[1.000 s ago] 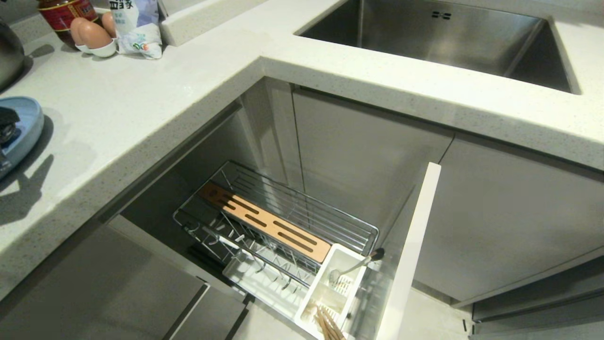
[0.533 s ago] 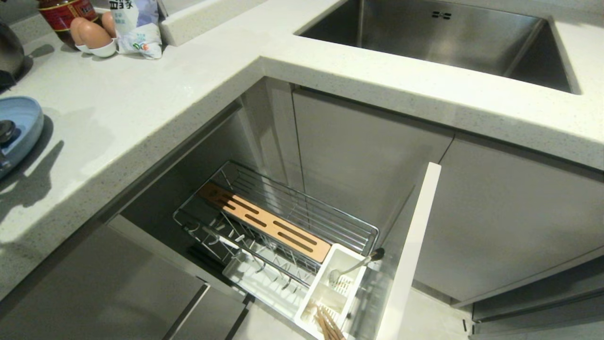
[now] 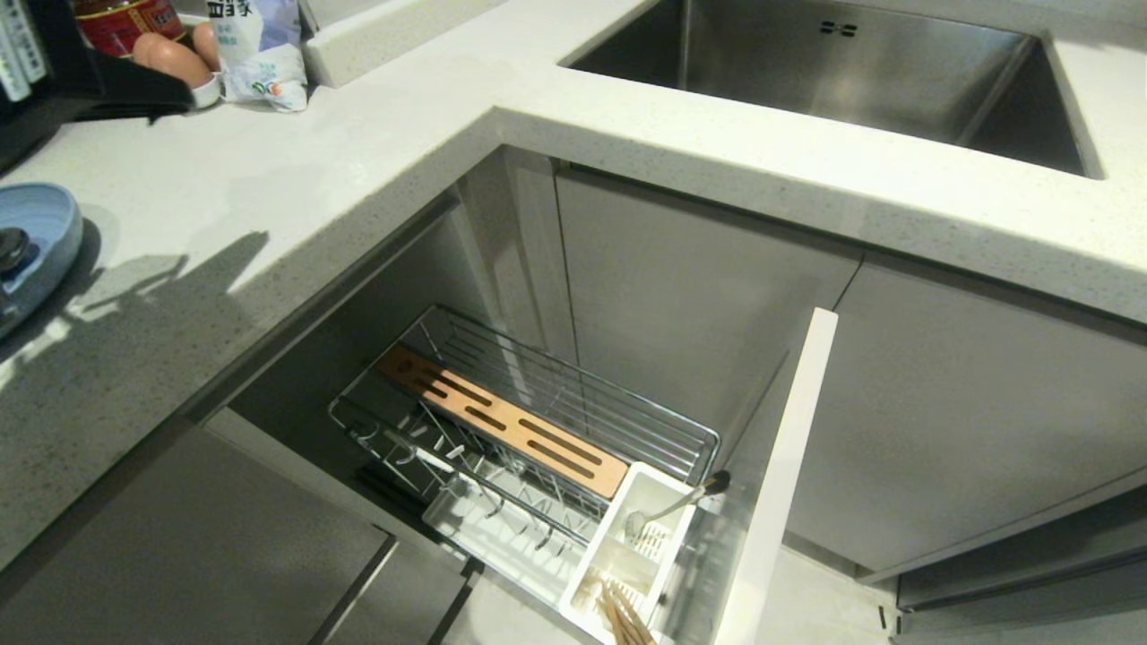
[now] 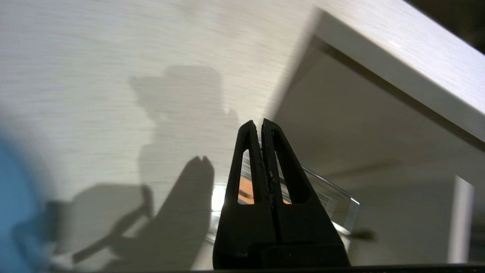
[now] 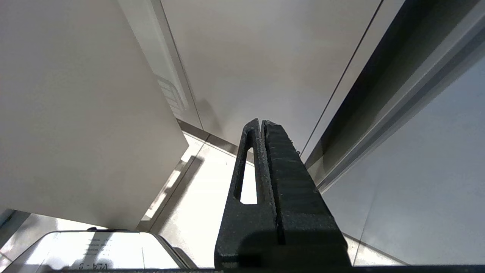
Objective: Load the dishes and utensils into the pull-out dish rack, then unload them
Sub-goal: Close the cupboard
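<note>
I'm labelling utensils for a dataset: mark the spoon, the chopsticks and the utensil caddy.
spoon [image 3: 674,506]: head view, on its handle.
chopsticks [image 3: 625,618]: head view, on the bundled sticks.
utensil caddy [image 3: 647,477]: head view, on its white back rim.

Both hands [image 4: 260,125] [image 5: 262,123] closed, empty

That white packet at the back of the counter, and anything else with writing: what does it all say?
White packet: large dark characters, cut off by the picture's edge; smaller print too small to read.
Red jar: label print too small to read.
Pale panel in the right wrist view: lines of print, too blurred to read.
Nothing else bears text.
</note>
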`<state>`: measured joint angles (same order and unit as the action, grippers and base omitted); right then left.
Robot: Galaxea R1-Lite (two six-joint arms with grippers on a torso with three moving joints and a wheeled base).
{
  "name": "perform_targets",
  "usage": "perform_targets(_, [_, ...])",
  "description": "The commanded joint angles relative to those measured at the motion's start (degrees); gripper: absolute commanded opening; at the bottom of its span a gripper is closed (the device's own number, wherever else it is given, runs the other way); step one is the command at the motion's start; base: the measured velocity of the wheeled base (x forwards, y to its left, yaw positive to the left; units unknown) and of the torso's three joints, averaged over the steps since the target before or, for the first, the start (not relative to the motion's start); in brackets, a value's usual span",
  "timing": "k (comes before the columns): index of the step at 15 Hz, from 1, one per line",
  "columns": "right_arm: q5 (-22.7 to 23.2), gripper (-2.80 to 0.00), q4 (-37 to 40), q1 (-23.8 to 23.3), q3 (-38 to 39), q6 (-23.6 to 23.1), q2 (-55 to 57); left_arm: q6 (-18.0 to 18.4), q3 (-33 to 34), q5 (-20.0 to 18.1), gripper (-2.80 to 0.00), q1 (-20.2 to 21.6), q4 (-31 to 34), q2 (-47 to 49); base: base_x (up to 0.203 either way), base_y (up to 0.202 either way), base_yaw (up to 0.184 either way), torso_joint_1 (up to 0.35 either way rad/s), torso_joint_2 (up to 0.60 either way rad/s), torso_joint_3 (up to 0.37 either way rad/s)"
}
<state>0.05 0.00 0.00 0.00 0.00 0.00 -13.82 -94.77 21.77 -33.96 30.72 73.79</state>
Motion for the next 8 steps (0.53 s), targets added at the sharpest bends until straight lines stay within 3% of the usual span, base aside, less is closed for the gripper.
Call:
perform_targets(1, [0.0, -2.8, 0.0, 0.0, 0.0, 0.0, 0.0, -0.9, -1.7, 0.4, -2.8, -9.7, 0.2, 5.1, 0.0, 0.0, 0.0, 0.0, 0.0, 0.0])
perform_targets(4, [0.0, -2.8, 0.0, 0.0, 0.0, 0.0, 0.0, -2.7, -5.8, 0.7, -2.8, -19.8, 0.3, 14.2, 0.0, 0.0, 0.0, 0.0, 0.0, 0.0])
perform_targets(8, [0.0, -2.8, 0.0, 0.0, 0.0, 0.0, 0.0, -6.0, -12.7, 0.5, -2.8, -26.9, 3.9, 25.7, 0.0, 0.0, 0.0, 0.0, 0.0, 0.0])
